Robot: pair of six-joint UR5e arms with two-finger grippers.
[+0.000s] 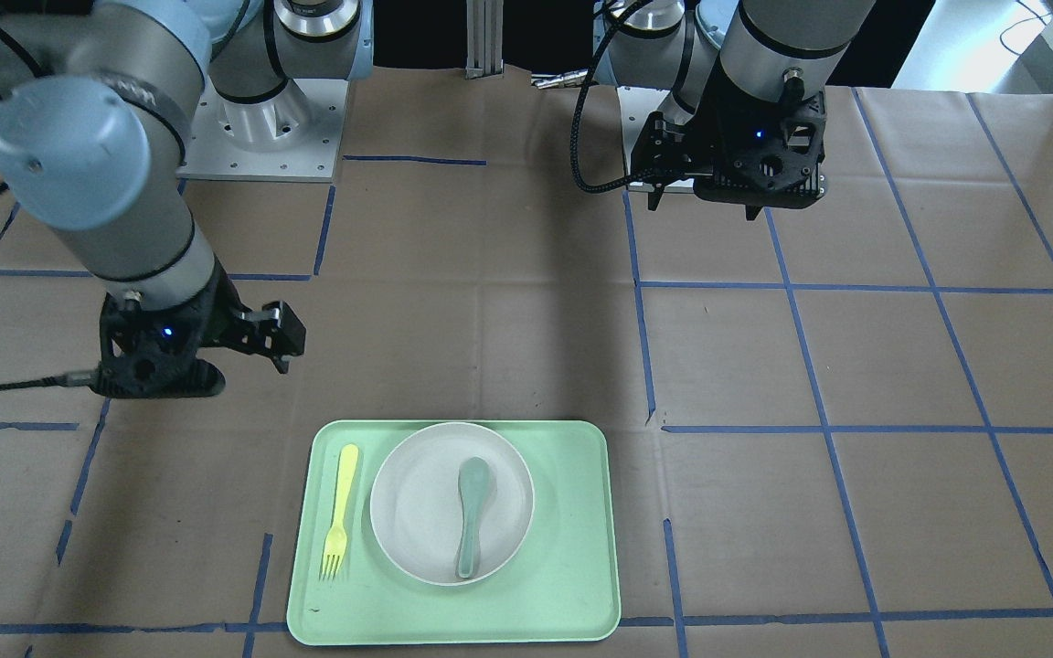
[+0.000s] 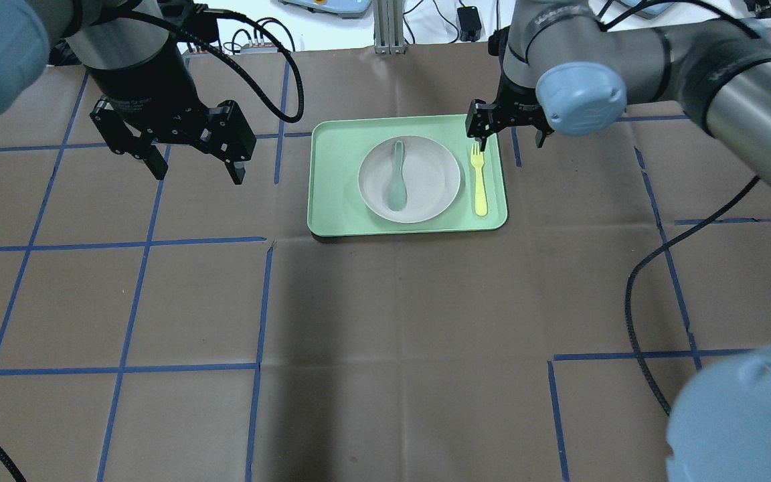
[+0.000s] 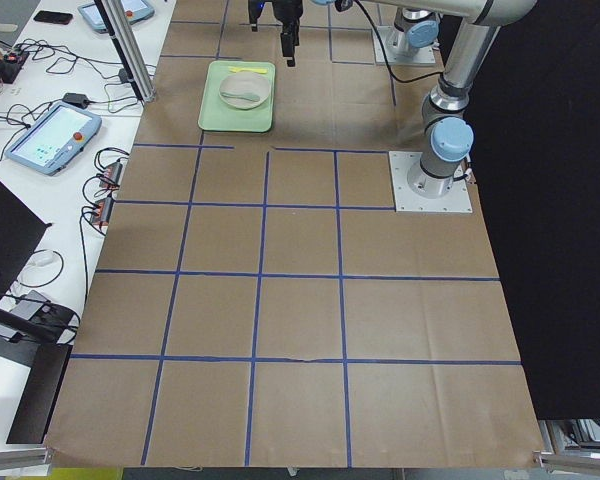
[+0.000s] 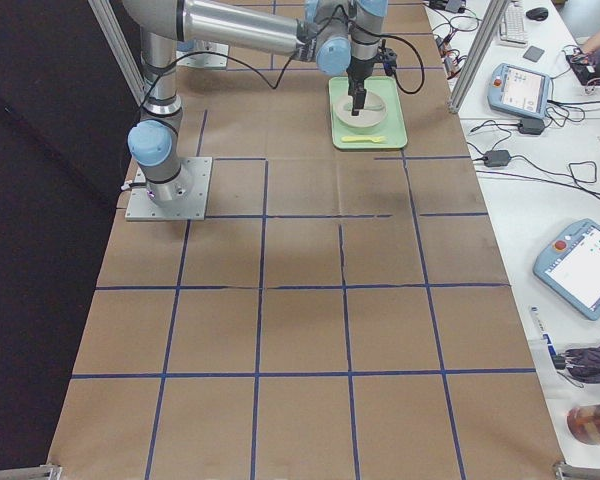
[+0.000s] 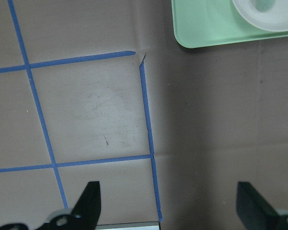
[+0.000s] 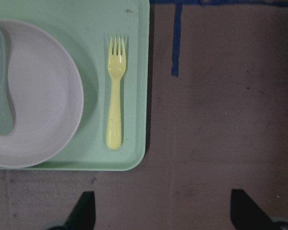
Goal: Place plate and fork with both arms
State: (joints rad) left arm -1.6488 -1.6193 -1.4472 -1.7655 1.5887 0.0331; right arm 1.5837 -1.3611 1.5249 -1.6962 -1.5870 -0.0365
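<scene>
The off-white plate point(image 2: 425, 181) lies in the light green tray point(image 2: 332, 201), with the pale yellow fork point(image 2: 478, 184) beside it on the tray's right strip. The plate point(image 1: 417, 512) and fork point(image 1: 339, 512) also show in the front view. My right gripper point(image 2: 510, 137) is open and empty, hovering by the tray's near right corner near the fork's handle. Its wrist view shows the fork point(image 6: 115, 105) and plate point(image 6: 43, 96) ahead of the open fingers point(image 6: 84, 211). My left gripper point(image 2: 198, 175) is open and empty above the table left of the tray; the tray corner point(image 5: 206, 28) shows in its wrist view.
A grey-green spoon point(image 2: 397, 175) lies in the plate, also in the front view point(image 1: 472, 521). Brown paper with a blue tape grid point(image 2: 262, 301) covers the table. Teach pendants point(image 4: 585, 265) and cables sit on the side benches.
</scene>
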